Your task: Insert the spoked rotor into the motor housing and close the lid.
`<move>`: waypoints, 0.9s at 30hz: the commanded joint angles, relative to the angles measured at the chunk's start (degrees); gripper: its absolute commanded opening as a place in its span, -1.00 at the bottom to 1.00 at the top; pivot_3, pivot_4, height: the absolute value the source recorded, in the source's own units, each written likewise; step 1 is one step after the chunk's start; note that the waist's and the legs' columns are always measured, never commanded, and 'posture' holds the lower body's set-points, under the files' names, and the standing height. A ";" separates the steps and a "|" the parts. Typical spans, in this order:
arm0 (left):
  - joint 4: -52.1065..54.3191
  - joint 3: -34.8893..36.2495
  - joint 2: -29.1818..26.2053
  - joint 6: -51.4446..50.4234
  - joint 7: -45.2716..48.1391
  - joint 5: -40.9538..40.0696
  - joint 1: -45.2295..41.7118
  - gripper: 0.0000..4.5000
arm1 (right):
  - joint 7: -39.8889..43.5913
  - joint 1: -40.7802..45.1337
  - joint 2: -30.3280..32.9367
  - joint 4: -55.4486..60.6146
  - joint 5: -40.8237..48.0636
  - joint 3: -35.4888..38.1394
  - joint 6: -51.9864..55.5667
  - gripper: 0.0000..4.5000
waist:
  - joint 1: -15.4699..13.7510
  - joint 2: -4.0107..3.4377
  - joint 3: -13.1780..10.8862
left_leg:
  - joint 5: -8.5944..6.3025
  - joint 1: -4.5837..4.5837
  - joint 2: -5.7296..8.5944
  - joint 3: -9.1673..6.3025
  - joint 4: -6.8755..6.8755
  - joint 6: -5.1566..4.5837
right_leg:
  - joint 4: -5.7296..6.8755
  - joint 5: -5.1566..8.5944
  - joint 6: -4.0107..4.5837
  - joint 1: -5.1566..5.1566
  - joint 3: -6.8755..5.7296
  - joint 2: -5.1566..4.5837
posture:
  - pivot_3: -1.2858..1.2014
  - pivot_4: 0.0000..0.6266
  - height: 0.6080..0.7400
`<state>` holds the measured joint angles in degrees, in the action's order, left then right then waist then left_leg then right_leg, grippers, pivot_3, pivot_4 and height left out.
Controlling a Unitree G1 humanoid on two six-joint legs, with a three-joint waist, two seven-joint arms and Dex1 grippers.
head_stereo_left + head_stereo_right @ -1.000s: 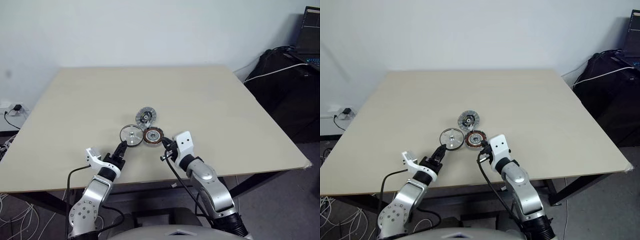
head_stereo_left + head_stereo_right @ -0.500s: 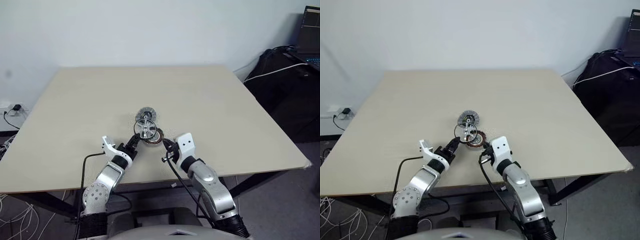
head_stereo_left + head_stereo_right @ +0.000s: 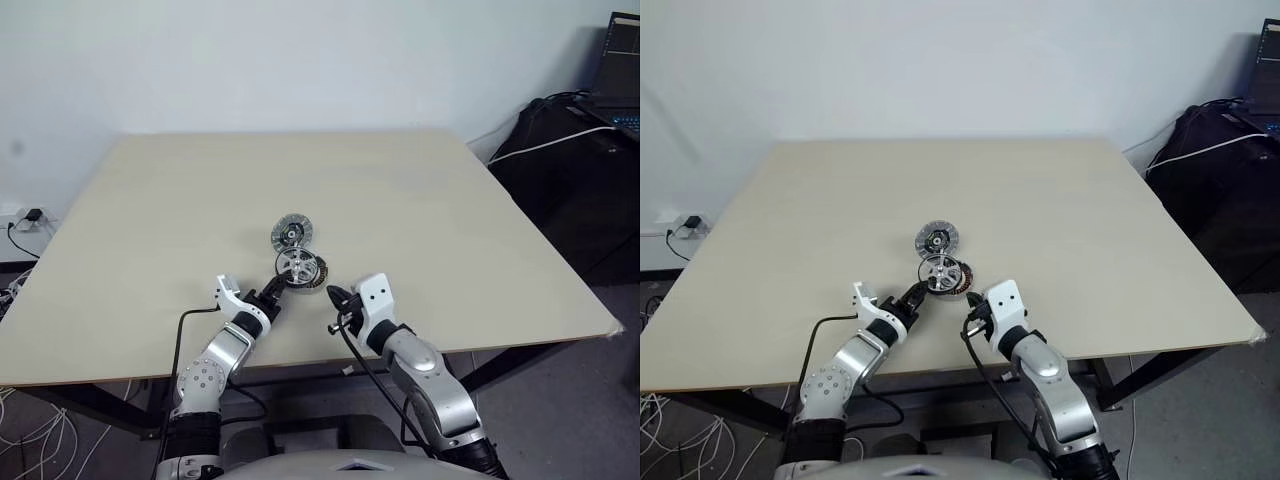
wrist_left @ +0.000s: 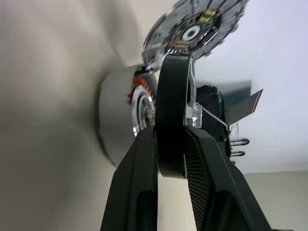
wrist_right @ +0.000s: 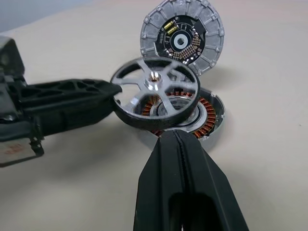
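You have the spoked rotor (image 5: 155,92) pinched by its dark rim between the left gripper (image 5: 103,98) fingers, which are clamped on its edge. Treat it as a stiff, fairly light metal wheel: it should not flex, but the thin spokes give little to grab, so the rim is the right place to hold, and a narrow edge grip like this one could let it pivot or slip if you bump it. The smooth rim looks slick, so keep the squeeze steady.

From the fingers, the rotor juts out past the tips, tilted rather than level, and it hangs just above the motor housing (image 5: 192,118), overlapping the left part of its copper windings. I cannot tell whether its lower edge already touches the housing. My judgement is that the hub must line up with the housing's silver centre and the wheel must flatten before it will seat.

Your right gripper (image 5: 179,144) has its fingers pressed together, holding nothing, with the tips just beside the housing's near edge, below the rotor.

The lid (image 5: 183,34) lies on the table (image 3: 150,220) beyond the housing, dark face up, just past the rotor's far rim and apart from both sets of fingers.
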<state>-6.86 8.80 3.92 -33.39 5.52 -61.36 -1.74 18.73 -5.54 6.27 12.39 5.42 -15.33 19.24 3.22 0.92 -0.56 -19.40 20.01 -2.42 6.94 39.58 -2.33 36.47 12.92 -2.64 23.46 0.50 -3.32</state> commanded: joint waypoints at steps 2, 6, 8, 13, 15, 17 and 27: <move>-1.15 0.08 3.24 0.07 2.67 0.72 -3.24 -0.64 | -0.29 0.21 -0.19 3.13 0.61 0.63 -0.68 -1.00 | -0.01 0.00 0.00 | 0.00 0.00 0.00 -0.01 0.00 0.00 | 0.00 0.00 0.00 0.00 0.00 0.00 | 0.03 -1.00 1.00; -2.99 0.22 3.60 0.06 4.59 0.93 -4.71 -0.64 | -0.47 0.07 -0.17 3.32 0.56 0.64 -0.68 -1.00 | -0.06 0.00 0.00 | 0.00 0.02 0.00 -0.02 0.00 0.00 | -0.02 -0.01 0.00 0.00 -0.01 0.00 | 0.03 -1.00 1.00; -3.50 0.04 3.78 -0.01 4.93 1.20 -5.16 -0.64 | -0.45 -0.08 -0.10 3.52 0.62 0.67 -0.61 -1.00 | -0.08 0.00 0.00 | 0.00 0.03 0.00 -0.03 0.00 0.00 | -0.03 -0.01 -0.01 0.00 -0.01 0.00 | 0.03 -1.00 1.00; -5.70 0.05 4.04 0.15 5.39 2.25 -6.37 -0.64 | -0.02 -0.52 0.31 4.06 0.96 0.69 -0.06 -1.00 | -0.19 0.00 0.00 | 0.00 0.04 0.00 -0.05 0.00 0.00 | -0.05 -0.01 -0.01 0.00 -0.03 0.00 | 0.03 -1.00 1.00; -6.72 0.20 4.19 0.35 5.78 2.79 -6.86 -0.64 | -0.01 -0.57 0.39 4.11 0.99 0.66 -0.02 -1.00 | -0.24 0.00 0.00 | 0.00 0.04 0.01 -0.06 0.00 -0.01 | -0.06 -0.02 -0.02 -0.02 -0.04 0.00 | 0.03 -1.00 1.00; -7.65 0.22 4.28 0.38 6.16 3.25 -7.32 -0.64 | -0.03 -0.59 0.47 4.16 1.00 0.60 0.01 -1.00 | -0.27 0.00 0.00 | 0.00 0.05 0.01 -0.07 0.00 -0.01 | -0.07 -0.02 -0.02 -0.02 -0.05 0.00 | 0.03 -1.00 1.00; -11.16 0.33 4.95 0.31 7.68 5.33 -9.96 -0.64 | -0.38 -0.94 0.79 4.69 0.81 0.42 0.23 -1.00 | -0.36 0.00 0.00 | 0.00 0.10 0.02 -0.16 0.00 -0.01 | -0.14 -0.04 -0.04 -0.04 -0.11 0.00 | 0.03 -1.00 1.00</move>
<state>-18.37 9.27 3.85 -33.32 12.08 -56.23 -10.48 18.48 -7.02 7.06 14.34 5.86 -15.38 19.47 2.87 0.92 -0.56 -19.40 20.12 -2.40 6.77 39.58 -2.35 36.31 12.89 -2.68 23.42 0.38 -3.32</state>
